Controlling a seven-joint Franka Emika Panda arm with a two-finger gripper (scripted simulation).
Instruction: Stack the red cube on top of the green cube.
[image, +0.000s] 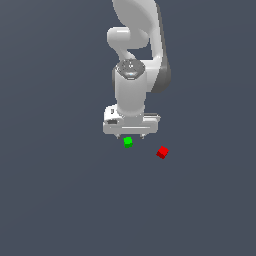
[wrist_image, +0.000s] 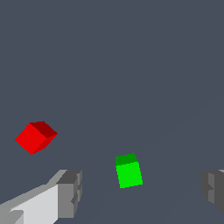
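Jaws spread wide, gripper (wrist_image: 140, 192) holding nothing; green cube (wrist_image: 128, 171) and red cube (wrist_image: 35, 137) apart on plain dark grey surface (image: 60, 200).

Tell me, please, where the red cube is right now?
In the exterior view the red cube lies on the floor, to the exterior view's right of the green cube, apart from it and off to the side of the open gripper.
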